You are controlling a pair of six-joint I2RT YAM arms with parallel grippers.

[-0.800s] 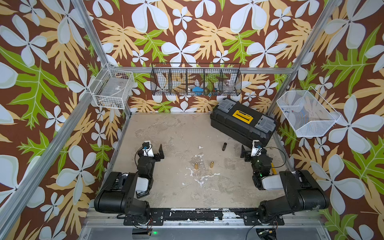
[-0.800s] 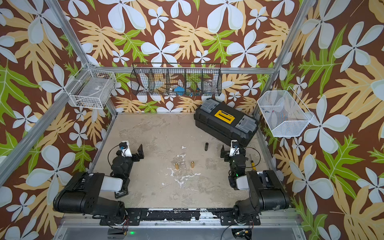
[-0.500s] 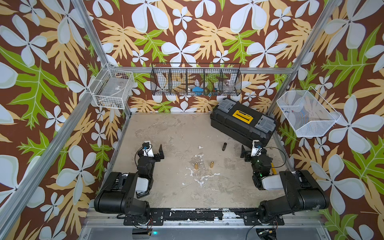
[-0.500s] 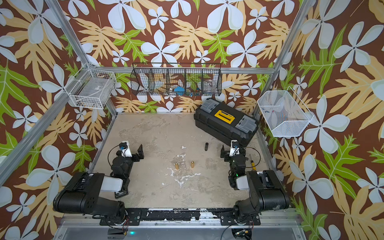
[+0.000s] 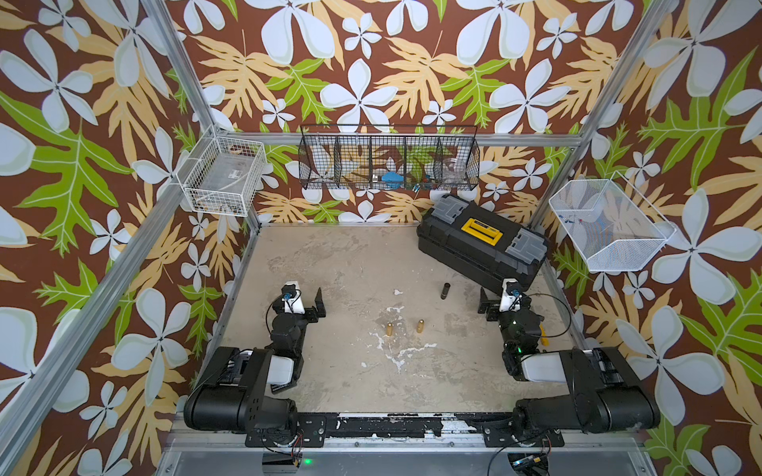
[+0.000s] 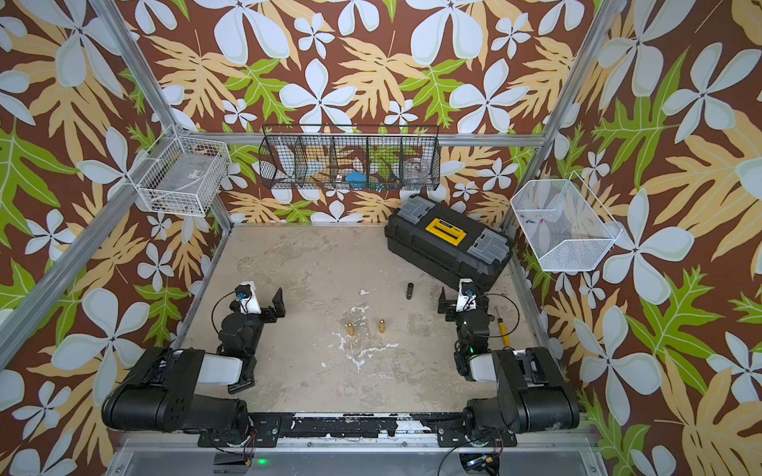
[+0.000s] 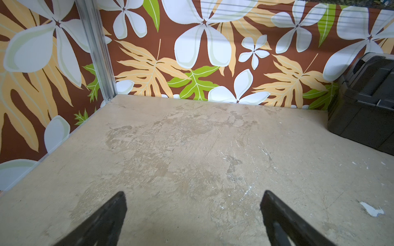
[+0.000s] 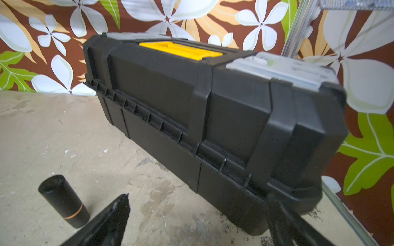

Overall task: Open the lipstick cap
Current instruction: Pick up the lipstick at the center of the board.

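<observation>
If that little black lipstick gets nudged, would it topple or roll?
Probably topples: the lipstick stands upright, tall for its narrow base. Being round and smooth, it would likely roll once down and may slip in a grip. It looks stiff and light.

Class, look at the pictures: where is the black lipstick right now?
In both top views the black lipstick is on the table's right half, just in front of the black toolbox.

Worktop (image 5: 350,255): beige, stained, white chips near centre. Black toolbox (image 5: 480,243) at far right corner, set askew. Lipstick tube (image 5: 445,291) upright, just in front of toolbox. Two gold cylinders (image 5: 389,328) mid-worktop, side by side, apart. Screwdriver (image 6: 503,329) lies at right edge.
</observation>
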